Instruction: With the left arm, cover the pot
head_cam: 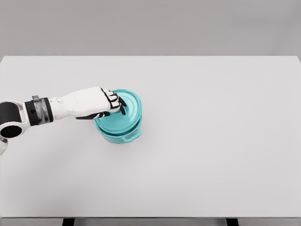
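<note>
A teal pot [123, 135] stands on the white table, left of the middle, with a side handle [132, 137] toward the front right. A teal lid [128, 112] lies on top of it, shifted slightly to the back left. My left hand [116, 104] reaches in from the left edge and rests over the lid's centre, fingers curled around what appears to be its knob, which the hand hides. The right arm does not show.
The white table [211, 141] fills most of the view, with its front edge near the bottom of the picture. A plain grey wall lies behind it.
</note>
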Robot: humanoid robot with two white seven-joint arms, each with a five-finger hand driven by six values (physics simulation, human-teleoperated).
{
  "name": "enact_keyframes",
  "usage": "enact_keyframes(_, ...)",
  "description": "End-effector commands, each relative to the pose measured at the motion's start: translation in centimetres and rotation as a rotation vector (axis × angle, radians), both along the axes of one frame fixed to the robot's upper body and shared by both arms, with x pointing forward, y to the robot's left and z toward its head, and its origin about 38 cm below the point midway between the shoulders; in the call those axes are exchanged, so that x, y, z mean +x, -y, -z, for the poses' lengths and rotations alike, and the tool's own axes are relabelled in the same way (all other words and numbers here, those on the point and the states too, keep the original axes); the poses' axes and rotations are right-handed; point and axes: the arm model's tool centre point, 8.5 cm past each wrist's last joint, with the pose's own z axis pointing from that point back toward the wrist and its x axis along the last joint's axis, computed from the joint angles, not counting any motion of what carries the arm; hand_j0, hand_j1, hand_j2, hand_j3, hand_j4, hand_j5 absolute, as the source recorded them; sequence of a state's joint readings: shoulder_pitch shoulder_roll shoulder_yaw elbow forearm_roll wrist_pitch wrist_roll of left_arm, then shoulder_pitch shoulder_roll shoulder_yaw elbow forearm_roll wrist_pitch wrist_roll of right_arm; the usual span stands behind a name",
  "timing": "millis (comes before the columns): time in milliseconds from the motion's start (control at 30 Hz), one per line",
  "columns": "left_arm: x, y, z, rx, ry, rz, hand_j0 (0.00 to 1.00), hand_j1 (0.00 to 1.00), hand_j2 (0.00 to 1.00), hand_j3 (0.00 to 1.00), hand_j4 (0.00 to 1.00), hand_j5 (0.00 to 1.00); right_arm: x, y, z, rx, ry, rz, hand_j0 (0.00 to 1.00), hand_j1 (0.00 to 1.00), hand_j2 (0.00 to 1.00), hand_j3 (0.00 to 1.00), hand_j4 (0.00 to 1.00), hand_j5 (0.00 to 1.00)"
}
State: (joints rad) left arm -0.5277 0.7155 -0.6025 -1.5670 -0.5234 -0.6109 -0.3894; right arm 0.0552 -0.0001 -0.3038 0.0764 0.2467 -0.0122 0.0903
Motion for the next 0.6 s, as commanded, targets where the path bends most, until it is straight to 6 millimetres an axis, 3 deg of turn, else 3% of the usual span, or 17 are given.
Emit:
enact_keyframes(0, -0.12, -0.09, 0.09, 0.005, -0.006, 0.002, 0.55, 0.55, 0.55, 0.55, 0.55, 0.55, -0.01, -0.01, 0.0, 0.0, 0.0, 0.0, 1.0, 1.0, 1.0, 1.0, 1.0, 1.0)
enact_keyframes(367, -0.25, -0.04, 0.44, 0.01, -0.015, 0.006, 0.56, 0.56, 0.56, 0.56, 0.56, 0.56, -0.01, -0.01, 0.0, 0.0, 0.0, 0.0, 1.0, 1.0, 1.0, 1.0, 1.0, 1.0)
enact_keyframes(567, -0.27, -0.01, 0.41, 0.01, -0.014, 0.007, 0.5, 0.5, 0.5, 0.5, 0.5, 0.5, -0.01, -0.01, 0.0, 0.0, 0.0, 0.0, 1.0, 1.0, 1.0, 1.0, 1.0, 1.0)
